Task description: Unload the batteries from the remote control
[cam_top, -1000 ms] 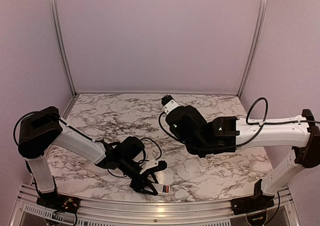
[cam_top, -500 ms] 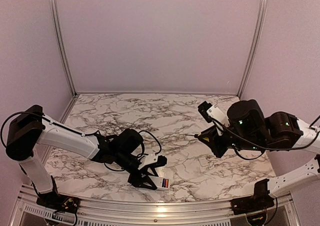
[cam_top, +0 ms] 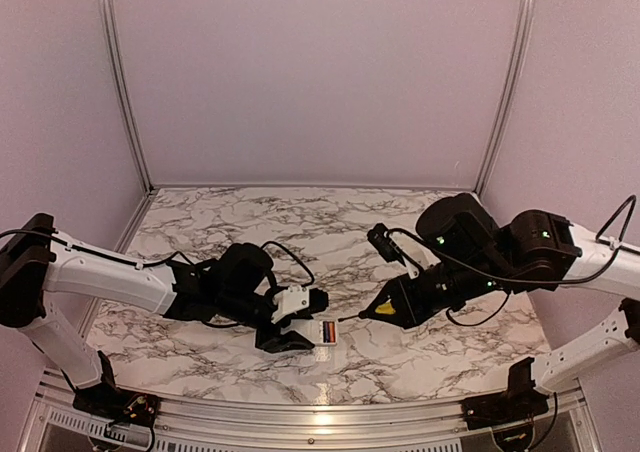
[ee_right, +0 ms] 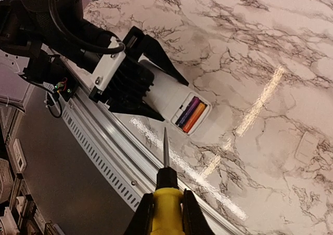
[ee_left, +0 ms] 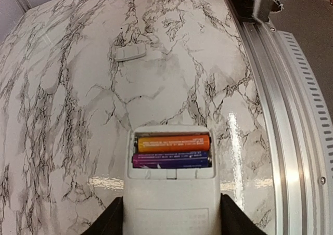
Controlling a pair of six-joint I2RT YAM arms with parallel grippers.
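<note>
Batteries, orange and purple, lie side by side in the open end of the remote control, gripped by the left tool at the near edge of the worktop, while the right tool clamps a screwdriver, its tip seemingly just short of them.

Bench: white marble-patterned top with dark grey veining, overhead light glaring off it near the front.
Small white cover plate: lying flat on the bench, well apart from the rail.
Aluminium rail: running along the bench's near edge.
</note>
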